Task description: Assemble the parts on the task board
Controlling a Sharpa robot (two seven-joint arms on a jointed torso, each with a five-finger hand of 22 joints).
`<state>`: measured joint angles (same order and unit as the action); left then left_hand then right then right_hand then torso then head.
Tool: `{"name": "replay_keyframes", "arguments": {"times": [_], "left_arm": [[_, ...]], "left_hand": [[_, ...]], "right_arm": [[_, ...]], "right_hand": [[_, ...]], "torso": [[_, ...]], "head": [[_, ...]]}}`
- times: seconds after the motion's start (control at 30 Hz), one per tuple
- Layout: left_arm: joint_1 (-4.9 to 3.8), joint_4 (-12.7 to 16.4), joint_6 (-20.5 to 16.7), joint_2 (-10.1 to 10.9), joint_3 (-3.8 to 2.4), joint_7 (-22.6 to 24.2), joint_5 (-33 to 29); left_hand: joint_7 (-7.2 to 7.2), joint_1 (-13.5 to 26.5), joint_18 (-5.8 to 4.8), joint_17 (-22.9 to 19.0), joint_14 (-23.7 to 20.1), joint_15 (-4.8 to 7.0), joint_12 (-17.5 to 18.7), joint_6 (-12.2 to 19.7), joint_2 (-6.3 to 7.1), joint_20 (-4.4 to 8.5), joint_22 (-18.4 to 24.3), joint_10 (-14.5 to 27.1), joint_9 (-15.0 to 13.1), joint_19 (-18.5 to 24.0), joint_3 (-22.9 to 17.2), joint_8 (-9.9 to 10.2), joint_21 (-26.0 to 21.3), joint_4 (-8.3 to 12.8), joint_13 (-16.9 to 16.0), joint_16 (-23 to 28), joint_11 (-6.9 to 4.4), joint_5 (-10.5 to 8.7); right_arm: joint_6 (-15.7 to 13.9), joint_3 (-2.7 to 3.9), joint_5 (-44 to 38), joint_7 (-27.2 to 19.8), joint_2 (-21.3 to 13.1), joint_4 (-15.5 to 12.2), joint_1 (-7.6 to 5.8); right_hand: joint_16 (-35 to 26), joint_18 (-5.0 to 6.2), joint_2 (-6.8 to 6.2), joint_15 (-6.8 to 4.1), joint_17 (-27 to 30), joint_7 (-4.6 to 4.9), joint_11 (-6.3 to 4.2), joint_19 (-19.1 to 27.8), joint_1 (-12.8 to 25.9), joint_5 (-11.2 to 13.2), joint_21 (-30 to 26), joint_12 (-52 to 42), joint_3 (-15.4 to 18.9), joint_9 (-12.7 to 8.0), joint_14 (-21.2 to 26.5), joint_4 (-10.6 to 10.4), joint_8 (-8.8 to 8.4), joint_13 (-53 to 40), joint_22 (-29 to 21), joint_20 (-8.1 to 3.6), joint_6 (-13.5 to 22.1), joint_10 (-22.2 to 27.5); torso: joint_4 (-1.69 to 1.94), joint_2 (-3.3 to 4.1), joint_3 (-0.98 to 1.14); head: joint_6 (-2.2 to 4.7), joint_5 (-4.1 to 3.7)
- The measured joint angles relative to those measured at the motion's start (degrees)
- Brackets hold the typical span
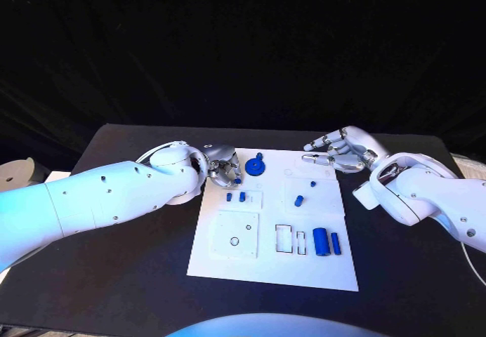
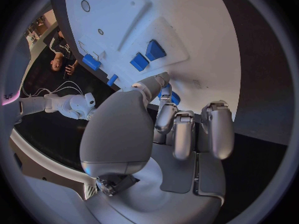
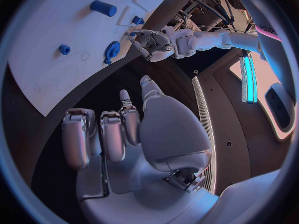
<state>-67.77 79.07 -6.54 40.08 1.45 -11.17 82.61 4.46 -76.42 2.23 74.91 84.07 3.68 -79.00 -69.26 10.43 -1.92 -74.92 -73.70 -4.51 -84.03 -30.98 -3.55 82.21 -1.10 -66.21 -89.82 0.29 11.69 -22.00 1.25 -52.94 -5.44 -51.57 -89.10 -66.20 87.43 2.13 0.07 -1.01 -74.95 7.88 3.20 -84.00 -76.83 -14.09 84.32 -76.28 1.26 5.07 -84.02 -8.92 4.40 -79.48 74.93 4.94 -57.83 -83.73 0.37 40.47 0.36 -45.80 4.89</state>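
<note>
The white task board [image 1: 273, 267] lies in the middle of the black table. My left hand [image 1: 221, 172] hovers over its back left corner and pinches a small blue part [image 2: 167, 92] between thumb and finger; it also appears as the left hand [image 3: 152, 43]. Beside it a blue gear [image 1: 256, 166] lies on the board. My right hand [image 1: 339, 151] hangs past the board's back right corner, fingers apart, holding nothing. Two small blue blocks [image 1: 236, 196] stand in a raised plate. A blue cylinder [image 1: 320, 241] and a blue bar [image 1: 335, 243] lie at the board's right side.
Two more small blue pieces [image 1: 299, 201] [image 1: 313, 184] sit on the board's right half. Empty slots [image 1: 284, 239] and a raised plate with holes [image 1: 235, 234] take up the board's front half. Black table surrounds the board on all sides.
</note>
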Motion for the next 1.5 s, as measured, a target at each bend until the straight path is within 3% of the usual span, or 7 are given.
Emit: {"name": "replay_keyframes", "arguments": {"times": [0.7, 1.2, 1.5], "left_arm": [[0.15, 0.49, -0.60, 0.49, 0.05, 0.24, 0.01], [0.31, 1.02, -5.75, 1.64, 0.07, 2.86, -2.89], [0.92, 1.10, -7.30, 1.46, 0.07, 4.00, -5.23]], "left_hand": [[0.14, 0.00, 0.01, 0.00, 0.00, 0.00, 0.00, -0.14, 0.00, 0.00, 0.01, 0.00, -0.06, 0.00, 0.00, 0.08, 0.00, 0.00, -0.16, 0.00, 0.00, 0.00], [0.13, 0.00, 0.00, 0.04, 0.00, 0.00, 0.00, -0.13, 0.00, 0.00, 0.01, -0.01, -0.07, 0.00, 0.00, -0.16, 0.00, 0.01, -0.15, 0.00, 0.00, 0.00], [0.12, 0.00, 0.01, 0.03, 0.00, 0.00, 0.00, -0.12, 0.00, 0.00, 0.01, -0.01, -0.04, 0.00, 0.00, -0.15, -0.34, 0.01, 0.18, 0.00, 0.00, 0.00]], "right_arm": [[0.00, 0.01, 0.01, -0.03, 0.02, 0.10, 0.02], [-0.01, 0.00, 0.01, -0.08, 0.10, 0.27, 0.01], [-0.01, 0.00, 0.02, -0.09, 0.13, 0.29, 0.01]], "right_hand": [[0.00, 0.00, 0.00, 0.00, 0.02, 0.00, 0.00, 0.00, 0.00, 0.00, 0.00, 0.00, 0.00, 0.04, 0.00, 0.00, 0.00, 0.00, -0.01, 0.00, 0.00, 0.00], [0.00, 0.00, 0.00, 0.00, 0.03, 0.00, 0.00, 0.00, 0.00, 0.00, 0.00, -0.01, 0.00, 0.03, 0.00, 0.00, 0.00, 0.00, -0.02, 0.00, 0.00, 0.00], [0.00, 0.00, 0.00, 0.00, 0.03, 0.00, 0.00, 0.00, 0.00, 0.00, 0.00, -0.01, 0.00, 0.02, 0.00, 0.00, 0.00, 0.00, -0.02, 0.00, 0.00, 0.00]], "torso": [[0.02, 0.00, -0.05], [0.09, 0.00, -0.05], [0.05, -0.01, -0.02]], "head": [[-0.02, -0.19], [-0.07, -0.30], [-0.05, -0.12]]}}
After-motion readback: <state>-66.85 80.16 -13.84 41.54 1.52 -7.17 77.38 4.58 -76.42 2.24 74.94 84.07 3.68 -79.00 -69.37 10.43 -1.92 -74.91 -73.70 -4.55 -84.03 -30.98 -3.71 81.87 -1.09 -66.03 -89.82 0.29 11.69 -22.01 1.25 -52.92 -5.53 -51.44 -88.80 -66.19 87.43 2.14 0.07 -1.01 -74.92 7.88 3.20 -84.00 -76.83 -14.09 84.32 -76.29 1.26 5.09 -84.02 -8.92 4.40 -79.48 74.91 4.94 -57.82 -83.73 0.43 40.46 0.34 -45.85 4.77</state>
